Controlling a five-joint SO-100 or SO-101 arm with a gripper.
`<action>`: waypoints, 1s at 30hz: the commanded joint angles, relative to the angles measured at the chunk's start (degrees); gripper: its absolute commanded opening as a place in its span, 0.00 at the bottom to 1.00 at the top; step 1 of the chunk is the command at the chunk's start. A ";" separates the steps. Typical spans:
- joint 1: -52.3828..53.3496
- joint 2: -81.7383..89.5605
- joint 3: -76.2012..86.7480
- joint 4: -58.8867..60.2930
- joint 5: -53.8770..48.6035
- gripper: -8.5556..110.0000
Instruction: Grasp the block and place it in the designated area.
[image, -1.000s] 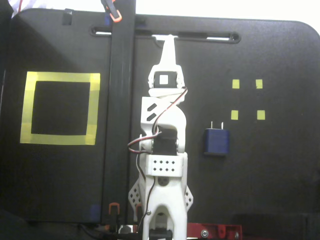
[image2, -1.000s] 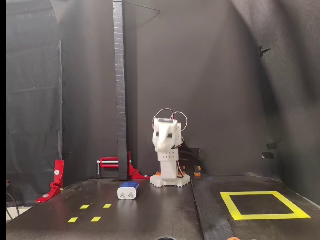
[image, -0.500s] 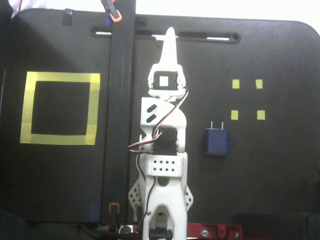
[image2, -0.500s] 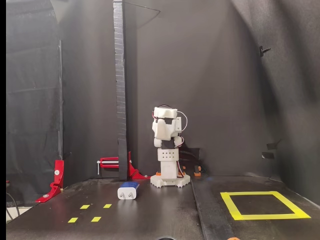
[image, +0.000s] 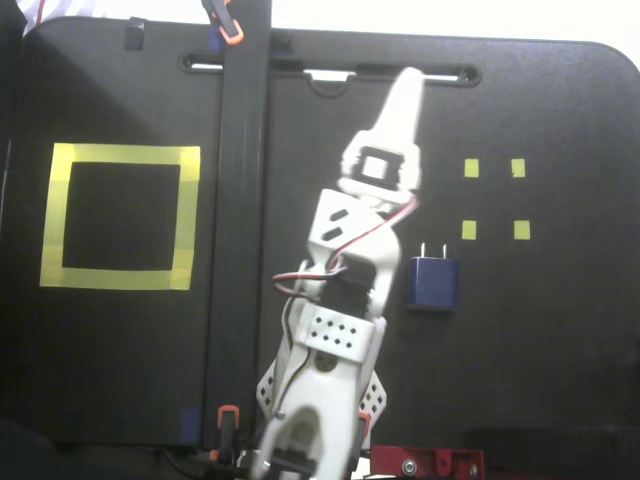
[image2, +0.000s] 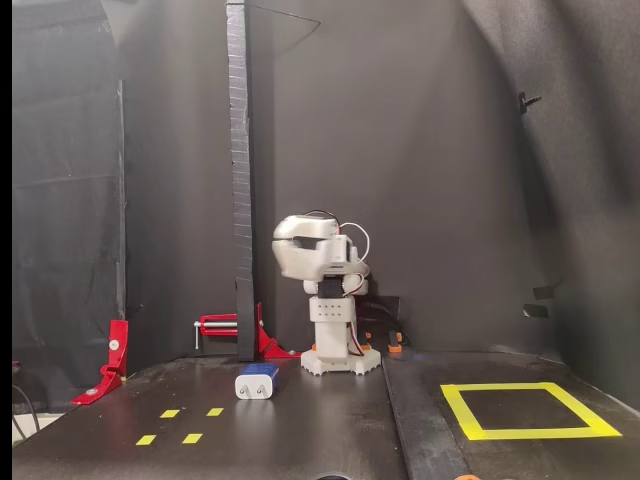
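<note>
In a fixed view from above, the dark-blue block (image: 433, 283) lies flat on the black table with its two silver prongs pointing away from the arm's base. My white gripper (image: 405, 84) is raised and angled up and to the right, its fingers together in a single point with nothing between them. It is well above and beyond the block. The designated area (image: 120, 158), a yellow tape square, is at the far left. In a fixed view from the front, the block (image2: 257, 383) sits left of the arm, the gripper (image2: 284, 243) hangs high above it, and the designated area (image2: 462, 410) is at the right.
A tall black post (image: 240, 200) stands on the other side of the arm from the yellow square. Several tiny yellow squares (image: 468, 230) lie beyond the block. Red clamps (image2: 112, 358) sit at the left edge and by the post (image2: 225, 324). Black walls enclose the table.
The arm has swung from pointing straight ahead toward the block's side, and the gripper has tipped up. The block has not moved.
</note>
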 joint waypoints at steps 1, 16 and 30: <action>3.78 0.35 0.35 1.05 0.00 0.07; 22.06 0.44 0.35 4.13 0.79 0.07; 23.12 -13.18 -23.64 28.21 1.67 0.07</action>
